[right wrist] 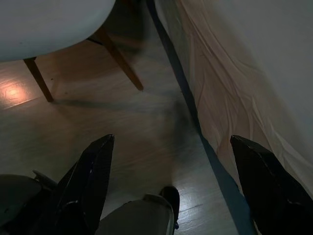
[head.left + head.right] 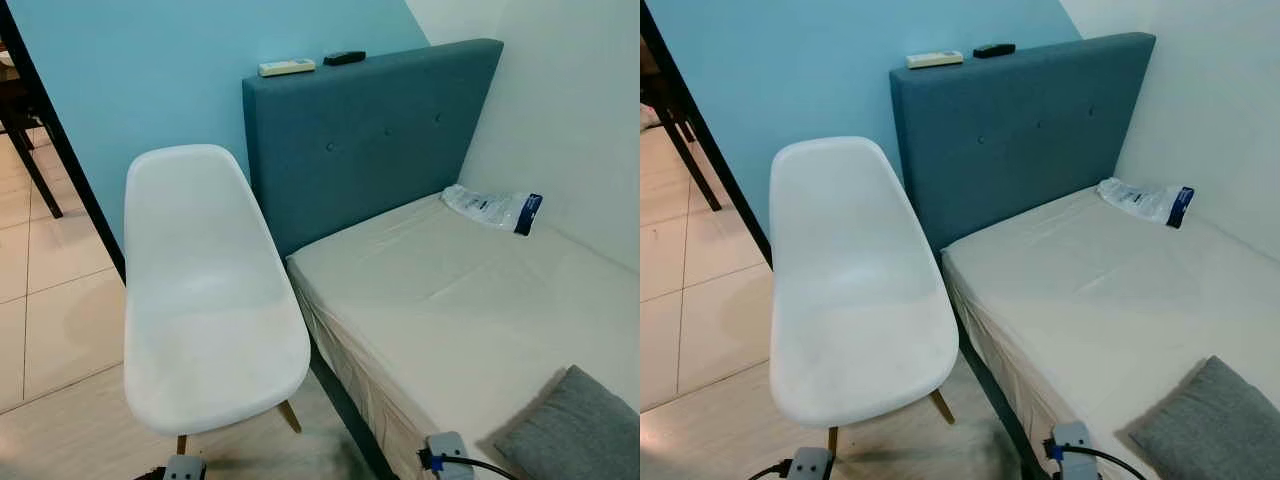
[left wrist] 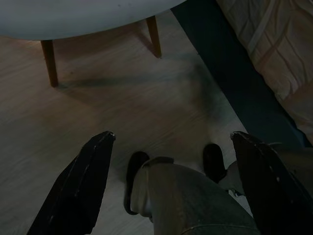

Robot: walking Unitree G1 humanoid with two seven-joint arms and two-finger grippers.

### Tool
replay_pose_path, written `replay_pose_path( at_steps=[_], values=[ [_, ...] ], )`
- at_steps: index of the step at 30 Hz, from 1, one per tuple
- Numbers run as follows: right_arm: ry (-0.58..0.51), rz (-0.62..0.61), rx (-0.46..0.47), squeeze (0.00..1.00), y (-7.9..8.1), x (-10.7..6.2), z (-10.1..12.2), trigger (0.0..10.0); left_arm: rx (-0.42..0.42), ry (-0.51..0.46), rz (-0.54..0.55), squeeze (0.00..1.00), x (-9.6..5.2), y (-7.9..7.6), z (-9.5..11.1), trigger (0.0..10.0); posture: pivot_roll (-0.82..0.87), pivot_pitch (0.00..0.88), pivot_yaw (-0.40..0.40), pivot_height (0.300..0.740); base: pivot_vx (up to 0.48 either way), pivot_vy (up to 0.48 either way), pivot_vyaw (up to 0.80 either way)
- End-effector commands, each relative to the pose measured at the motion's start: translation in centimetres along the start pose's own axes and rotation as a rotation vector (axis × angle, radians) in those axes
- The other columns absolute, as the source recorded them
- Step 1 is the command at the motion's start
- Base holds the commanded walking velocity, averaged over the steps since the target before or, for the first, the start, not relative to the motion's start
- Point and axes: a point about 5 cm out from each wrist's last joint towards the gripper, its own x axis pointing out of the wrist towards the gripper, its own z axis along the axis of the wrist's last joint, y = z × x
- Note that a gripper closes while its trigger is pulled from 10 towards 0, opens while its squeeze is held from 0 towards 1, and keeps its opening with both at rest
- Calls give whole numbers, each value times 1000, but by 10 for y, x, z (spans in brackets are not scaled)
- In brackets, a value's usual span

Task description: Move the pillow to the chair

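The grey pillow is seen lying at the near edge of the bed, toward its foot, well apart from the white chair standing beside the bed's headboard end. The step in hand is judged to be the reach, best done by raising both arms over the bed's near edge and closing on the pillow from two sides. The left gripper and right gripper are held low over the floor, jaws spread wide and empty, with the pillow well apart from both.

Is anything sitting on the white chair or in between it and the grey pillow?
Nothing visible blocks the way. The grey pillow lies on the bed, and the white chair stands right beside the bed with a bare seat. The plastic packet lies far off by the headboard.
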Motion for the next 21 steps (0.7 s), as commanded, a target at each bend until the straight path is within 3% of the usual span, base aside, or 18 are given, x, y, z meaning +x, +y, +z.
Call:
replay_pose_path(
  at_steps=[1,4,7,14,18,21],
  values=[
    [-10,-3,7,0,0,-2,-1,10000,9,-13,3,0,-2,2,-1,10000,-2,58,-50,740,0,0,0],
    [-3,10,6,0,-1,-4,-4,10000,21,-45,-5,0,-4,2,2,10000,-2,61,-53,740,0,0,0],
    [36,8,17,0,-4,-8,-12,10000,27,-161,-3,0,3,4,25,10000,6,64,-60,740,0,0,0],
    [46,6,20,0,-5,-8,-12,10000,19,-194,24,0,5,7,34,10000,9,59,-67,740,0,0,0],
    [54,11,7,0,-5,-5,-10,10000,44,-310,36,0,9,13,66,10000,11,44,-69,740,0,0,0],
    [49,18,5,0,-4,-3,-8,10000,56,-331,32,0,5,11,68,10000,11,41,-67,740,0,0,0]
  ],
)
